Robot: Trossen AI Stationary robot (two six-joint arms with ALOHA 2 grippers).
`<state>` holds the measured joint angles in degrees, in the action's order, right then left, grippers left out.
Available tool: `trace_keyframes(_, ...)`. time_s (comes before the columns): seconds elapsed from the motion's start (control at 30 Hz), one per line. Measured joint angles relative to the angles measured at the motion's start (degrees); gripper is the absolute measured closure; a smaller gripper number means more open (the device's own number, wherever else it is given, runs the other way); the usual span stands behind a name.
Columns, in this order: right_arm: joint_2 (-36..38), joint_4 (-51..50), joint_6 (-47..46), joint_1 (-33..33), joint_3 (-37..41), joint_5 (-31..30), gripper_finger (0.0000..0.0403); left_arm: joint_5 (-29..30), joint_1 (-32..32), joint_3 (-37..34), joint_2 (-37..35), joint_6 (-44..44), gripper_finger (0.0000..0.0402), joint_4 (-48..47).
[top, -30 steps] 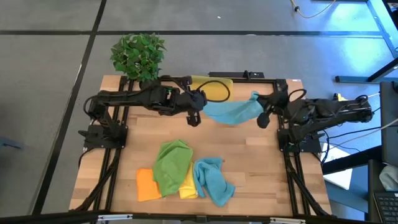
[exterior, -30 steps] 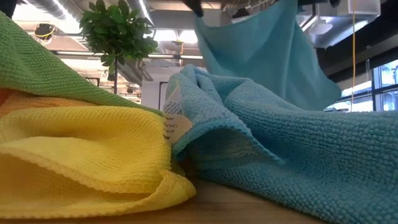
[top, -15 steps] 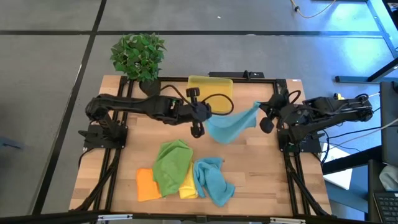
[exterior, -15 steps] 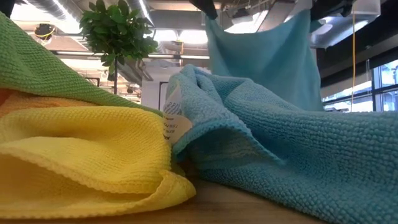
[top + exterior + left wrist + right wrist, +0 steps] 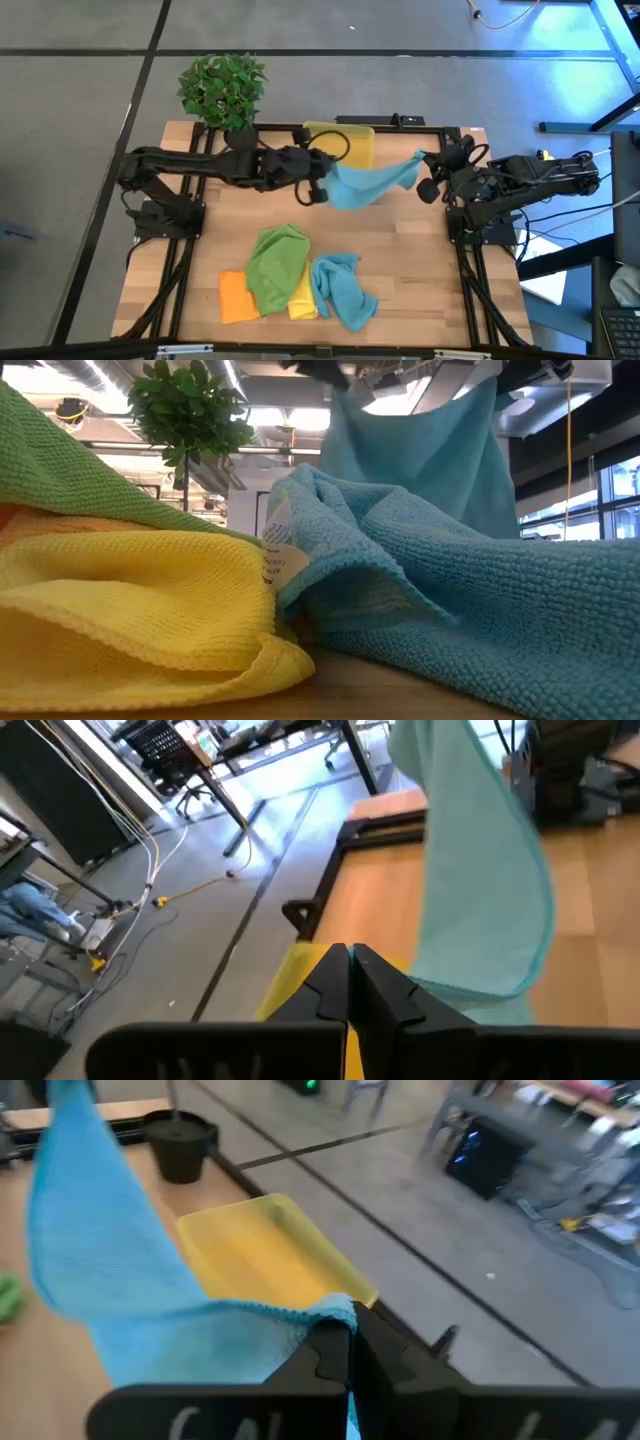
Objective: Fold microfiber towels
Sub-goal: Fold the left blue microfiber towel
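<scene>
A teal-blue microfiber towel (image 5: 362, 184) hangs in the air between my two grippers, over the table's far half in front of the yellow bin (image 5: 340, 140). My left gripper (image 5: 321, 184) is shut at its left end and my right gripper (image 5: 421, 159) is shut at its right end. In the low view the towel (image 5: 420, 450) hangs as a sheet, clear of the table. Green (image 5: 275, 265), orange (image 5: 234, 298), yellow (image 5: 302, 298) and another teal-blue towel (image 5: 343, 290) lie crumpled in a heap near the front edge. My left gripper pinches the towel's left top edge (image 5: 428, 988) between its shut fingers (image 5: 350, 970); the fingers hide the exact spot. The cloth hangs below and stretches away toward the other arm, clear of the table. My right gripper pinches the towel's right top corner (image 5: 336, 1309) between its fingertips, coming from the table's right side and slanting down. The top edge sags slightly toward my left gripper, and the rest hangs down.
A potted plant (image 5: 222, 88) stands at the far left corner. The black frame rails (image 5: 182, 250) run along both sides of the wooden table (image 5: 400, 260). Bare wood lies between the hanging towel and the heap.
My left gripper has tipped and shifted a little toward the table's right and far edge, still shut on the towel. The hanging towel, which slanted wide toward the right, has drawn in and now hangs straighter between the grippers.
</scene>
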<state>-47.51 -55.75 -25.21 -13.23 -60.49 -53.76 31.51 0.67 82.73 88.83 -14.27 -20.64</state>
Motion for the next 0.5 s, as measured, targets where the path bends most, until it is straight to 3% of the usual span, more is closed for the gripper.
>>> trace_keyframes(0.13, -0.1, -0.2, -0.1, 0.0, 0.0, -0.7, 0.0403, 1.5, -0.6, -6.7, -3.3, 0.6, 0.0402, 1.7)
trace_keyframes(0.27, -1.2, -0.3, -1.9, -1.4, 0.0, 5.0, 0.0403, 2.1, -4.5, -15.0, -5.8, -1.3, 0.0402, 9.5)
trace_keyframes(0.5, -6.2, -1.0, -10.0, -9.6, 5.8, 8.9, 0.0403, 4.4, -13.8, -24.7, -7.1, -1.5, 0.0402, 17.9)
